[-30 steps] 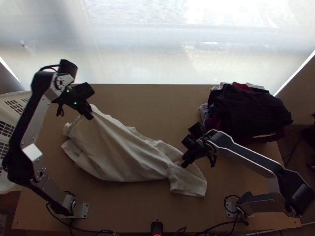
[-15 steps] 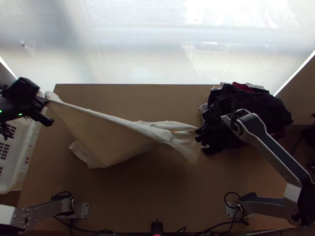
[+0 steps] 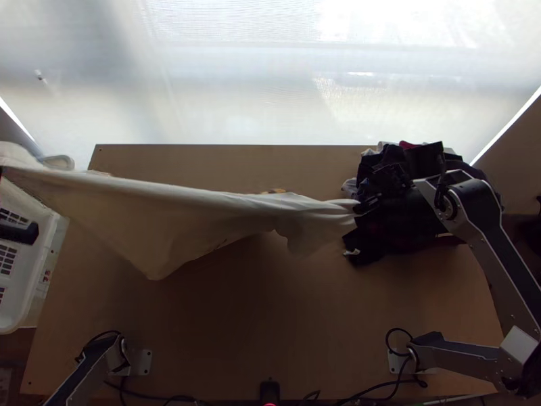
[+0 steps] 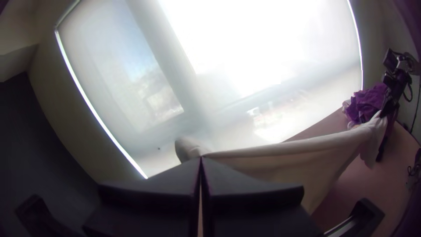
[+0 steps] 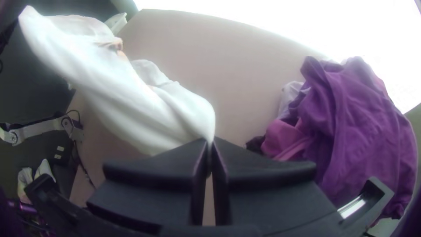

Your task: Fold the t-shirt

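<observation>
At the far left, beside the table point(image 3: 270, 331), stands a white basket point(image 3: 30, 298) with slotted sides, and the left gripper point(image 3: 19, 232) is at that side, partly over it. In the left wrist view its two fingers point(image 4: 153, 188) meet at the tips, pinching an end of the white t-shirt point(image 3: 176, 223). From there the t-shirt stretches rightward across the far half of the table, its far edge drawn nearly straight, while its left part hangs in a broad panel tapering to a corner towards the near side. Further right the cloth narrows into gathered folds, with a loose flap on the near side. The right gripper point(image 3: 362, 206) has its fingers closed on that bunched end. It is at the left side of a heap of clothes point(image 3: 372, 247), mostly dark from above, purple in the wrist views, at the table's far right.
</observation>
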Controlling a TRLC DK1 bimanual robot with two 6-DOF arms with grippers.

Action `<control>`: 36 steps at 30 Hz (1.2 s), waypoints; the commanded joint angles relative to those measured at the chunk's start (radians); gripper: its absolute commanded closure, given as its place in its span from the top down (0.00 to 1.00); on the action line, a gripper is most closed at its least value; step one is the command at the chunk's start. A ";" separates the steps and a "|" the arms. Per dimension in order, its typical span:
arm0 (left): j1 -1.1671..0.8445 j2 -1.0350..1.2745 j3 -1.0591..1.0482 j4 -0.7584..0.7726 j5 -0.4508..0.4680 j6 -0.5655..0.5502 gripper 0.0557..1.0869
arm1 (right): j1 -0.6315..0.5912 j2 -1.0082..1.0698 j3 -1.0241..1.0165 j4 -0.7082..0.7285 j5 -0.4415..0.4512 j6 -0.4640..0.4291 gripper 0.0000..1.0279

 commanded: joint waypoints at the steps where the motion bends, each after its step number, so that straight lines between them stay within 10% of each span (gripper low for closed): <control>1: 0.010 -0.225 -0.062 -0.082 -0.009 -0.003 0.04 | -0.034 -0.026 -0.044 -0.133 -0.047 -0.020 0.03; 13: -0.186 -0.614 -0.701 -0.260 -0.003 0.003 0.08 | 0.056 0.072 -0.411 -0.117 -0.059 -0.128 0.03; 28: -0.272 -0.467 -1.030 -0.196 0.142 0.009 0.14 | 0.099 0.195 -0.446 0.022 -0.058 -0.085 0.03; 30: -0.315 -0.426 -1.024 -0.193 0.142 0.011 0.25 | 0.108 0.208 -0.437 0.036 -0.058 -0.069 0.03; 34: -0.374 -0.370 -1.010 -0.187 0.130 0.011 0.93 | 0.112 0.241 -0.411 0.051 -0.058 -0.057 0.03; 36: -0.401 -0.363 -0.999 -0.198 0.123 0.012 0.95 | 0.118 0.250 -0.405 0.051 -0.056 -0.053 0.03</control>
